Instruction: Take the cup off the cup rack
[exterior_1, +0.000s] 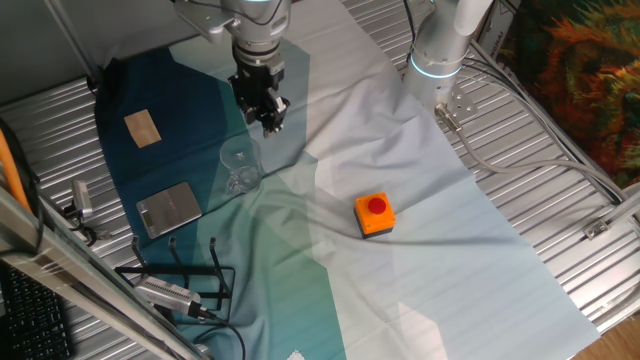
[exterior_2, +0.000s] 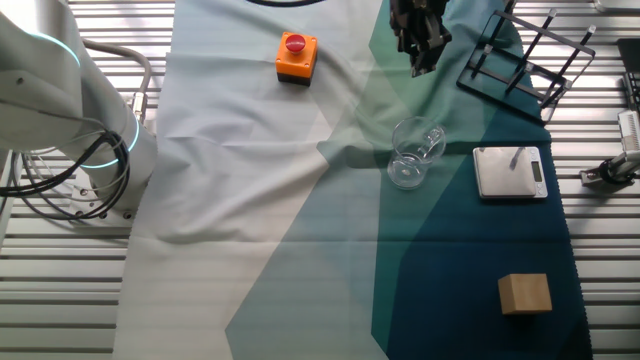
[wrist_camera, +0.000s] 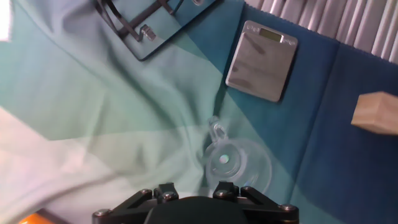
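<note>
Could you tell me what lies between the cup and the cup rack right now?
Only bare cloth. In the hand view, the cup stands on the cloth apart from the rack, with nothing between; the scale sits off to the side.

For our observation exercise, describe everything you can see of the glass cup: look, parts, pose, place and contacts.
The cup is small, clear and colourless, apparently glass, with a round rim and a small handle. It looks empty. It sits on the blue-green cloth, not on the black wire cup rack, beside the flat metal scale. The tool hangs above it, not touching.

The cup (exterior_2: 412, 152) stands on the cloth (exterior_2: 250, 200), apart from the cup rack (exterior_2: 525, 60).
</note>
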